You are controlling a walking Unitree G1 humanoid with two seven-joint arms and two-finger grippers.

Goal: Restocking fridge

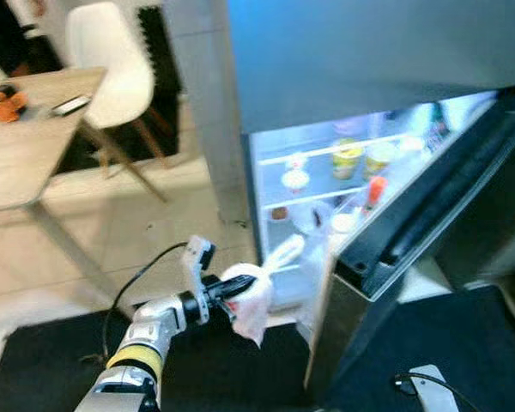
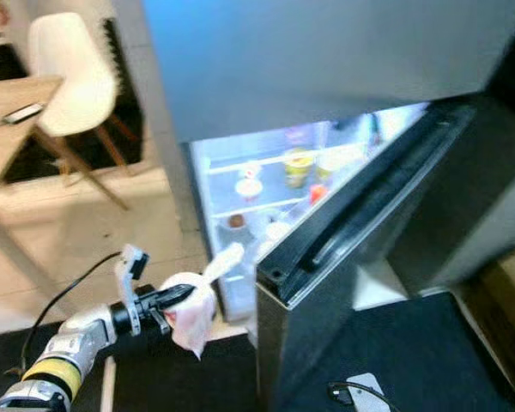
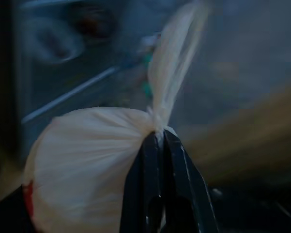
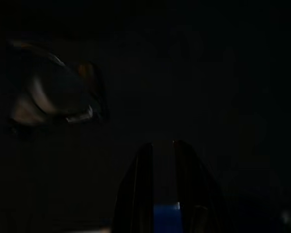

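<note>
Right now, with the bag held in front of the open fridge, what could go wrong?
The left gripper pinches the white plastic bag only at its knot, so the bag could slip or swing. The lit shelves already look crowded with jars, so the bag may knock one. The fridge door stands close beside the path.

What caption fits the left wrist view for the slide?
Left end effector pinching the knot of a white plastic bag before the open fridge.

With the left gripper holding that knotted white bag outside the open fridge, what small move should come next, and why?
Probably ease the left gripper forward and up toward the lit shelves. It is shut on the white plastic bag at its knot, and the bag hangs low, short of the open fridge, beside the door. The shelves already hold jars and cups, so aim for a free spot.
</note>
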